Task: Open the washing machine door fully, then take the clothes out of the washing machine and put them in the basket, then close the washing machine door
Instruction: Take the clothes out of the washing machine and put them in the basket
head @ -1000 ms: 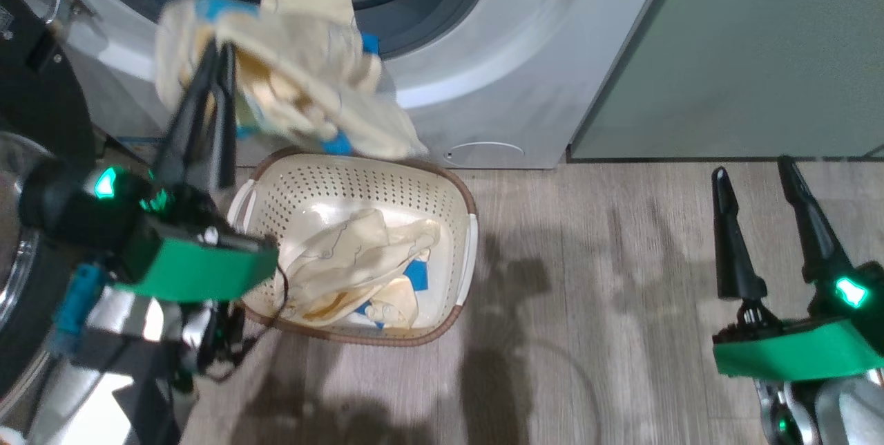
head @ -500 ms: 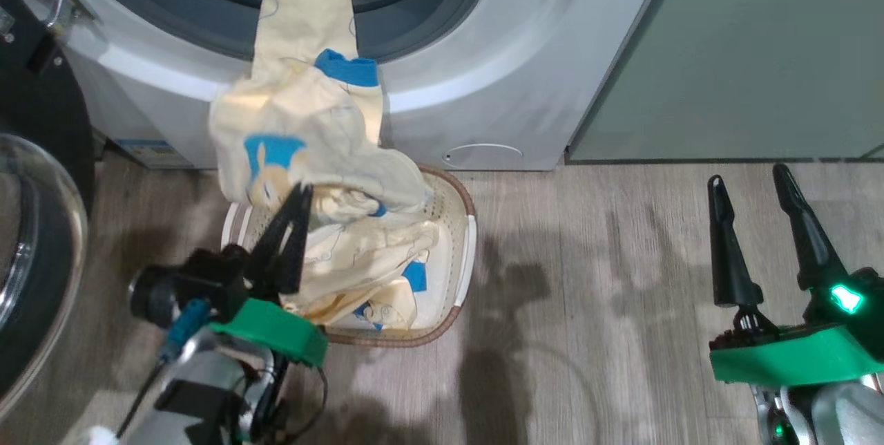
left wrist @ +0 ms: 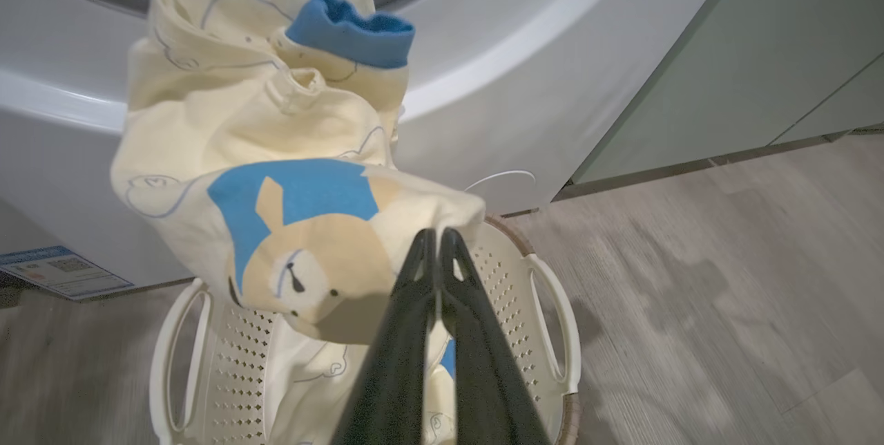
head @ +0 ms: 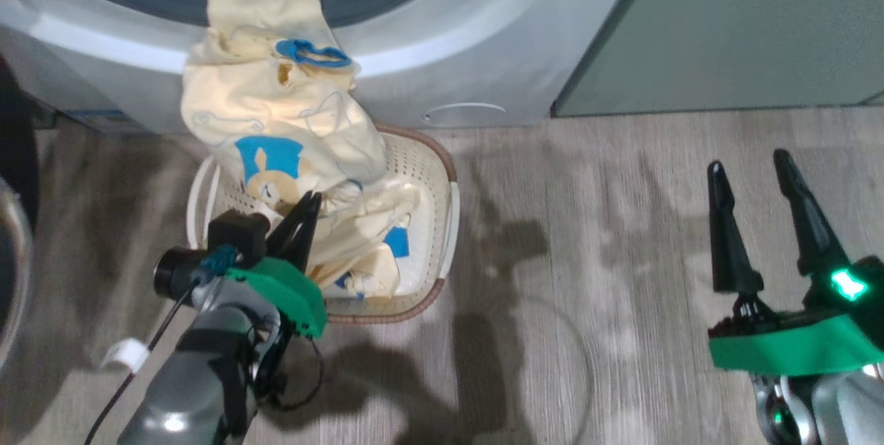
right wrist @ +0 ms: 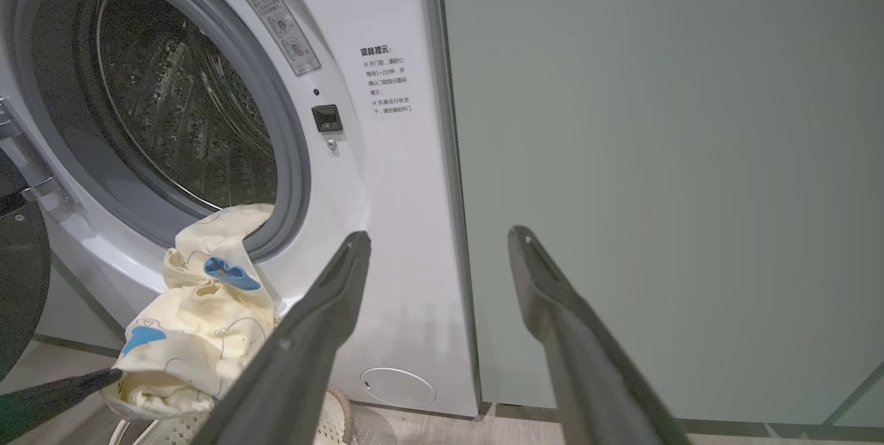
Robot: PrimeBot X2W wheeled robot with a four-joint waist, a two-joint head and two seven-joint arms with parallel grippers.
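Note:
A pale-yellow garment of the clothes (head: 269, 120) with a blue bear print hangs out of the washing machine (head: 483, 37) and reaches down into the cream basket (head: 442, 175). My left gripper (head: 313, 200) is shut on its lower fold, just above the basket; in the left wrist view the gripper (left wrist: 435, 236) pinches the garment (left wrist: 297, 224) over the basket (left wrist: 552, 293). More yellow cloth (head: 387, 251) lies in the basket. The washing machine door (head: 10, 175) stands open at the left edge. My right gripper (head: 748, 163) is open and holds nothing, off to the right above the floor.
Pale green cabinets (head: 746, 23) stand to the right of the machine. The wood floor (head: 608, 224) stretches between the basket and my right arm. In the right wrist view the steel drum (right wrist: 166, 106) gapes, with the garment (right wrist: 200, 314) over its grey ring.
My left gripper has come down from beside the drum opening to just above the basket, drawing the garment down with it. The head view has tilted downward. The right arm has stayed put.

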